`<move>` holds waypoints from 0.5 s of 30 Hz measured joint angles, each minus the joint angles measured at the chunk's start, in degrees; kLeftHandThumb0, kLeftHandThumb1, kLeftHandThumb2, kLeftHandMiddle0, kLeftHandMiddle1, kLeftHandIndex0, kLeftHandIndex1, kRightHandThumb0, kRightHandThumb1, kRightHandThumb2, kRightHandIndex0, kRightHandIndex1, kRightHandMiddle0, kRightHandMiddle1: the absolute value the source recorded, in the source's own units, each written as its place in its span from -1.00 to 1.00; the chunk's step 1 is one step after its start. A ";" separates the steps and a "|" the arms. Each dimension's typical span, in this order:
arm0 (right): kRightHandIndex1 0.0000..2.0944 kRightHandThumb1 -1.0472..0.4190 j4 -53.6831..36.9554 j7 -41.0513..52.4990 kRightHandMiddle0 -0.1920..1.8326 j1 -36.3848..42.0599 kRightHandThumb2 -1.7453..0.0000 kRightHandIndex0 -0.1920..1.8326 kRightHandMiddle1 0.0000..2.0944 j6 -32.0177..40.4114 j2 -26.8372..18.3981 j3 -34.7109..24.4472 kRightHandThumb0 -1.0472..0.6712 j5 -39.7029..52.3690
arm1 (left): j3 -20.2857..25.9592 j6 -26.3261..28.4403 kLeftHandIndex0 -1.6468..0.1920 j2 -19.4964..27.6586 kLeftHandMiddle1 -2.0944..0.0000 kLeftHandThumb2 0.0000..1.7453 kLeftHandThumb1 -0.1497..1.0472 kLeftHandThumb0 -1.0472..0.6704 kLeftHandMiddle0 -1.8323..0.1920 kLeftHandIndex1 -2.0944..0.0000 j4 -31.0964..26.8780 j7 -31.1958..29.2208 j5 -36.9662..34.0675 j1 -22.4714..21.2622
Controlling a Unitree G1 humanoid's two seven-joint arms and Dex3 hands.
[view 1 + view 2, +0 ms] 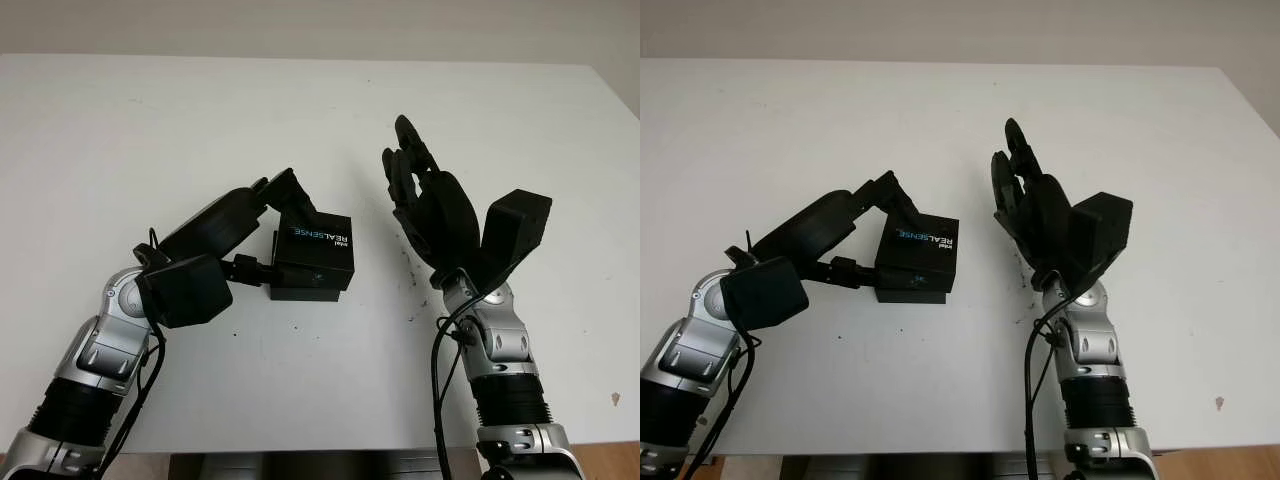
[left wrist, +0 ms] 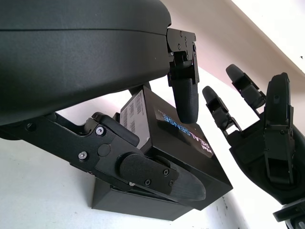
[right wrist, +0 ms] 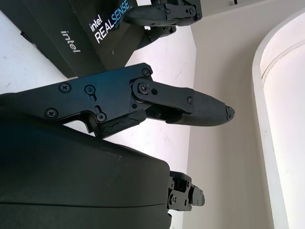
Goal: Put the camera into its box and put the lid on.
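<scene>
A black Intel RealSense box (image 1: 318, 256) stands on the white table (image 1: 200, 120) with its lid on the base, slightly askew. My left hand (image 1: 278, 238) is shut on the lid. One finger presses its far edge and the thumb (image 2: 157, 176) presses its near left side. The left wrist view shows the box (image 2: 190, 145) in that grip. To the right of the box my right hand (image 1: 420, 190) is open and raised off the table, palm towards the box and apart from it. In the right wrist view the box (image 3: 71, 33) lies beyond that hand's fingers (image 3: 200, 107).
White tabletop stretches on all sides of the box. Its front edge (image 1: 300, 452) runs close below my arms, and the right edge (image 1: 622, 120) is at the far right. A few small dark specks (image 1: 412, 285) mark the surface between box and right arm.
</scene>
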 measured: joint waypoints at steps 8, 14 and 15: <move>-0.95 -1.00 -0.10 -0.42 -0.89 0.00 0.32 -0.90 -0.95 0.28 -0.01 -0.03 -0.53 0.05 | 0.01 -2.61 0.87 0.00 -0.76 -0.64 1.00 -0.07 0.67 -0.65 1.57 1.32 0.90 0.11; -0.95 -1.00 -0.17 -0.33 -0.89 0.00 0.32 -0.90 -0.95 0.27 -0.15 -0.03 -0.53 0.03 | 0.19 -2.86 0.88 0.00 -0.75 -0.64 1.00 -0.08 0.67 -0.64 1.64 1.41 0.92 0.35; -0.95 -1.00 -0.17 -0.33 -0.89 0.00 0.32 -0.90 -0.95 0.26 -0.19 -0.03 -0.53 0.02 | 0.26 -2.86 0.88 0.01 -0.75 -0.64 1.00 -0.08 0.67 -0.63 1.63 1.41 0.92 0.43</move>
